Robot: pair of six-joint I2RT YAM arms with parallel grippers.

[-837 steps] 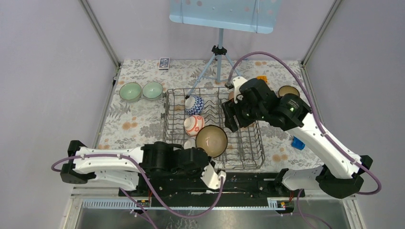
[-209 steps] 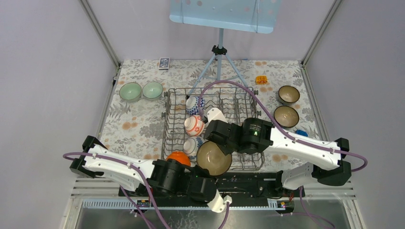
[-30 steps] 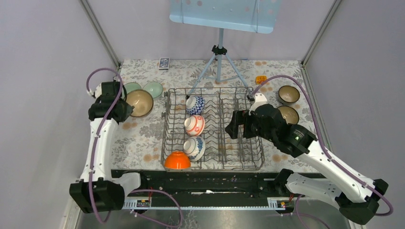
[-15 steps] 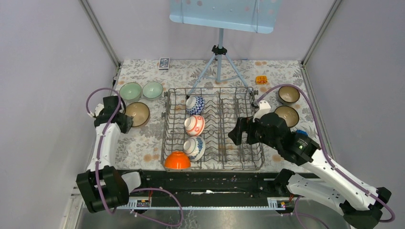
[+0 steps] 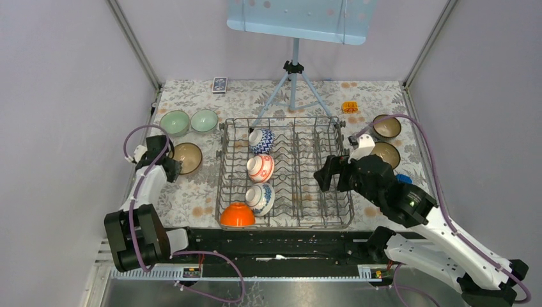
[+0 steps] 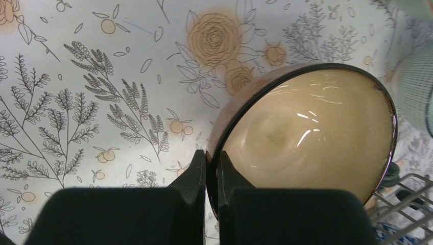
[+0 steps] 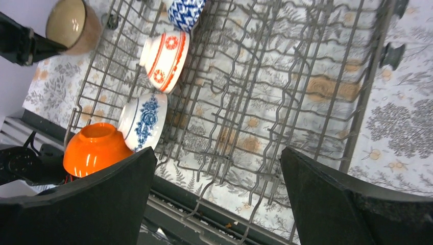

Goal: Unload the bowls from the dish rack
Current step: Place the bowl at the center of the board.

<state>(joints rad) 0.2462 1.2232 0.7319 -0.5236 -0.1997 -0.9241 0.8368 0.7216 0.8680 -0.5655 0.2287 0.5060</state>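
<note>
My left gripper is clamped on the rim of a brown bowl, one finger inside and one outside, near the table's left edge. The bowl is tipped, its tan inside facing the wrist camera. I cannot tell whether its foot touches the cloth. Two green bowls sit just beyond it toward the far-left corner, the nearer one close to its rim. The rack's left wall runs near its other side, so there is little room either way.

My right gripper has its jaws wide apart and holds nothing. It hangs above the rack's right half, with upright tines under it. Four bowls stand in a line down the rack's left part: a blue bowl at the far end, a red bowl, a second blue bowl, and an orange bowl at the near-left corner.

Two more brown bowls rest by the table's right edge, beyond the right arm. A tripod stands at the far edge, its legs reaching toward the rack's far rim.
</note>
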